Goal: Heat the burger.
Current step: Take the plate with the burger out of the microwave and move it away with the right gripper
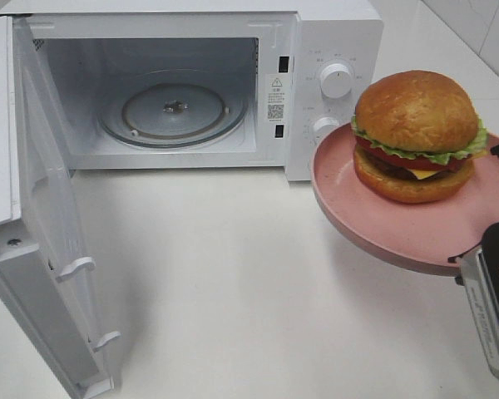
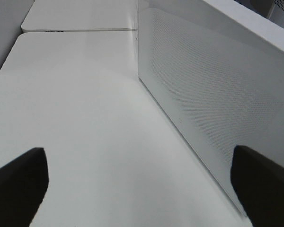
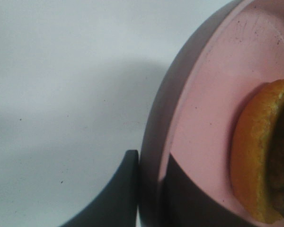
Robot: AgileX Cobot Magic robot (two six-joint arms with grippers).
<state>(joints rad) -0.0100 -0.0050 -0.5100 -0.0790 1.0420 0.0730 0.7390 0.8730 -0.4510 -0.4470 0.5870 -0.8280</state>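
Burger (image 1: 417, 133) sitting on pink plate (image 1: 358, 208) held above the white worktop (image 1: 233, 283), right fingers (image 3: 149, 189) clamped on the plate's rim, microwave (image 1: 333, 50) door (image 1: 58, 241) swung open just beside, left fingers (image 2: 19, 184) spread wide, holding nothing.

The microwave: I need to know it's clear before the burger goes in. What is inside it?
Inside the microwave, door open, only the round glass turntable shows. The cavity's near-left corner is hidden behind the door.
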